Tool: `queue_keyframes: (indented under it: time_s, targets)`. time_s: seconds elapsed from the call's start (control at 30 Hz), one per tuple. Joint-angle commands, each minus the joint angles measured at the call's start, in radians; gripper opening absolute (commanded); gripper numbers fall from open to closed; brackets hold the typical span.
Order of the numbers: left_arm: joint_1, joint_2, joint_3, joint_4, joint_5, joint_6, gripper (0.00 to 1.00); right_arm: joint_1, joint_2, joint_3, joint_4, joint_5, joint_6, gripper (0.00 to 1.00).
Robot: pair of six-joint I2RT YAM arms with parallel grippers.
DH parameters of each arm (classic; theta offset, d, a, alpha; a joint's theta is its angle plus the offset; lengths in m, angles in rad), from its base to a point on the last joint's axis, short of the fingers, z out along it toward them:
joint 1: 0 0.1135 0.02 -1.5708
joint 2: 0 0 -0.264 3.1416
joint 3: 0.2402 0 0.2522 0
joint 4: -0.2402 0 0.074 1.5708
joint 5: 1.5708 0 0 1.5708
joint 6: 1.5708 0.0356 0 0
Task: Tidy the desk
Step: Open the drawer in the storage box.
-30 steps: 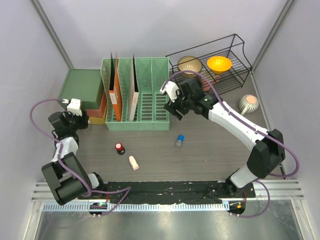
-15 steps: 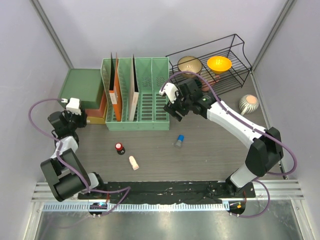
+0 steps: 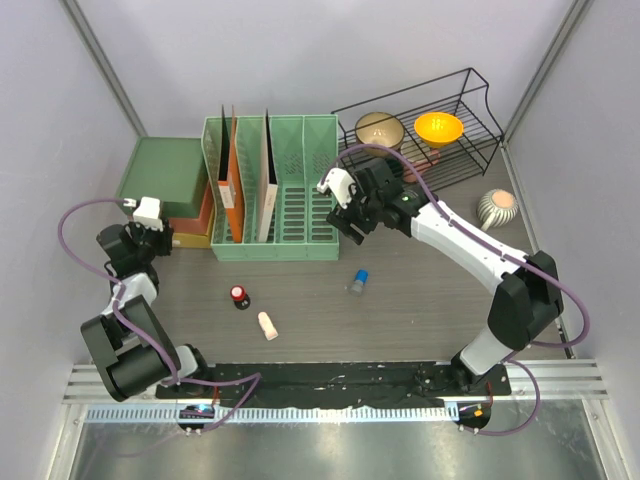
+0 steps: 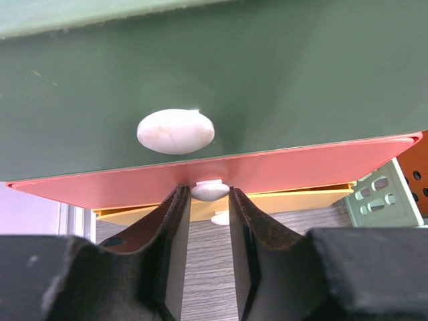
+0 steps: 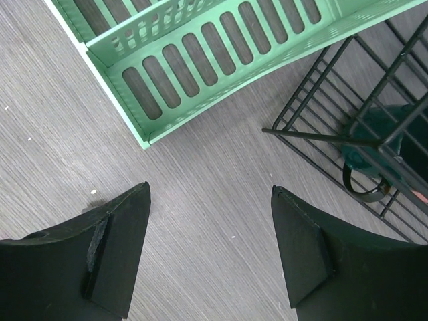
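Observation:
The desk is a dark grey wood-grain tabletop. At its back left stands a stack of three flat drawers: dark green on top, red in the middle, yellow at the bottom. My left gripper is at the stack's front. In the left wrist view its fingers close on the white knob of the red drawer. My right gripper hangs open and empty above the desk, by the front right corner of the green file rack.
The green file rack holds an orange and a white folder. A black wire rack holds a beige bowl and an orange bowl. A striped round pot sits right. A red-capped bottle, a pink piece and a blue-capped bottle lie mid-desk.
My right gripper has barely moved, staying open. My left gripper has barely moved at the drawer stack.

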Motion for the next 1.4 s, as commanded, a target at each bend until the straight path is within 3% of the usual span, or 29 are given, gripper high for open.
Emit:
queue_keyframes:
  time_s: [0.0,0.13,0.43,1.37]
  targets:
    - [0.003,0.001,0.005,0.077,0.033,0.002,0.31,-0.002,0.013,0.025,-0.006,-0.012,-0.006,0.77]
    - [0.003,0.004,0.013,0.058,0.039,0.013,0.21,-0.002,0.019,0.028,-0.009,-0.010,-0.008,0.77]
    - [0.003,-0.028,0.002,0.026,0.045,0.024,0.14,-0.002,0.028,0.033,-0.020,-0.016,-0.008,0.77]
    - [0.067,-0.162,-0.073,-0.071,0.068,0.083,0.11,-0.002,0.027,0.036,-0.034,-0.032,-0.012,0.77]
